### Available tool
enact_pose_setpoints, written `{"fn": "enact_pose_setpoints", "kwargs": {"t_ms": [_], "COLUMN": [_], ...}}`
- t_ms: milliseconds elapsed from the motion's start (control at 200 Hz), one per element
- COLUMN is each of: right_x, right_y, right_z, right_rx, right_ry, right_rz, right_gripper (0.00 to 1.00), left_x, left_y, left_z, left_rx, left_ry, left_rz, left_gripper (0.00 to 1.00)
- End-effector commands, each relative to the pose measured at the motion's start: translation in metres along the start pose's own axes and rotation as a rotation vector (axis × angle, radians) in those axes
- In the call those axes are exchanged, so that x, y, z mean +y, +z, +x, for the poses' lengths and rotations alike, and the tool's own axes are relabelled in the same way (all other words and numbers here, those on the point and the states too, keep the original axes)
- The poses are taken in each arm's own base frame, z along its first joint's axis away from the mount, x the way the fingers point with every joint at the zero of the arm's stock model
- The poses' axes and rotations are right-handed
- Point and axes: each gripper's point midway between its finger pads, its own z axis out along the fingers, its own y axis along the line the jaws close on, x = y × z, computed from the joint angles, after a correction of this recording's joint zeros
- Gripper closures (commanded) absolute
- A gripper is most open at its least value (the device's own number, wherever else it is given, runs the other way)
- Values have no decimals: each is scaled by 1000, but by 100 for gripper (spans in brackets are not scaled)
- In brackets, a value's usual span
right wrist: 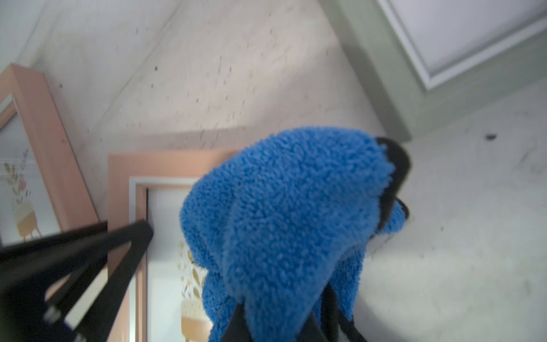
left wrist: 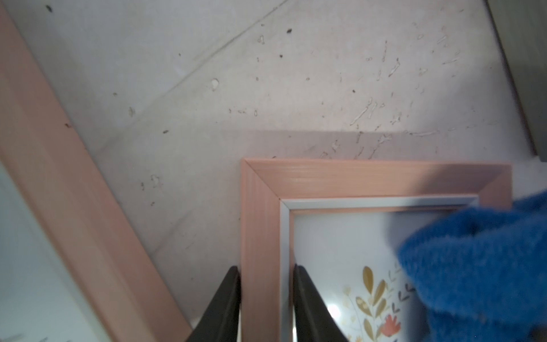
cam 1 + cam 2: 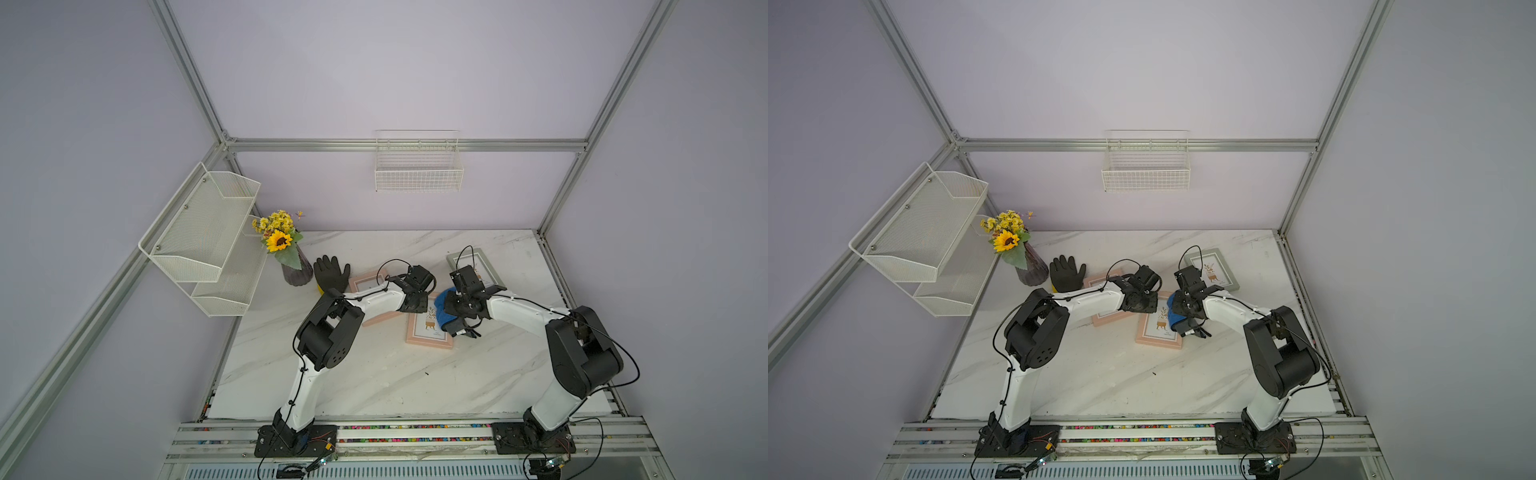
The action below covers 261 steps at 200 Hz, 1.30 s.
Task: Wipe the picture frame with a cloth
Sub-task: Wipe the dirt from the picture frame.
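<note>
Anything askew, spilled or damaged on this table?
Nothing spilled or broken. The second pink frame lies skewed, partly under the left arm, at an angle to the pink frame beneath the cloth. A black glove lies beside it. The tabletop shows specks and scuffs.

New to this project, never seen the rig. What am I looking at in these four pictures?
The left arm and right arm are white robot arms mounted at the near edge of a marble table. Both top views look down on the whole scene; each wrist view comes from a camera on one arm, looking along its jaws. On the table: a small pink frame, a second pink frame, a grey-green frame, a black glove and a vase of flowers. The left jaws pinch the small pink frame's border. The right jaws hold a bunched blue cloth over that frame.
</note>
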Motion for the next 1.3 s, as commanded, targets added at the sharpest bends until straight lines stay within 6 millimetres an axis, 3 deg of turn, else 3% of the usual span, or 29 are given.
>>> {"fn": "enact_pose_setpoints", "kwargs": {"t_ms": [0,145,315,450,620,880,1185,1300], "right_x": [6,4,-21,-28,-21,-13,-9,-15], "right_y": [9,13,16,20,18,8,-14,-16], "right_z": [-18,8,40,44,34,27,75,77], "right_rx": [-21,20,59,57,38,22,92,88], "right_ry": [-18,-23,-11,-10,-7,-25,-32,-22], "right_rz": [11,-10,37,60,52,34,25,32], "right_gripper": [91,92,92,92,92,92,92,92], "left_x": [5,2,-3,-4,-2,5,4,4], "left_y": [-2,-6,-24,-36,-37,-31,-31,-31], "left_z": [28,27,17,15,34,46,37,40], "left_rx": [93,90,70,66,109,122,87,89], "left_ry": [22,17,-1,3,14,17,-9,-5], "left_rz": [-12,10,70,104,124,100,88,85], "left_gripper": [68,66,62,59,60,72,74,74]}}
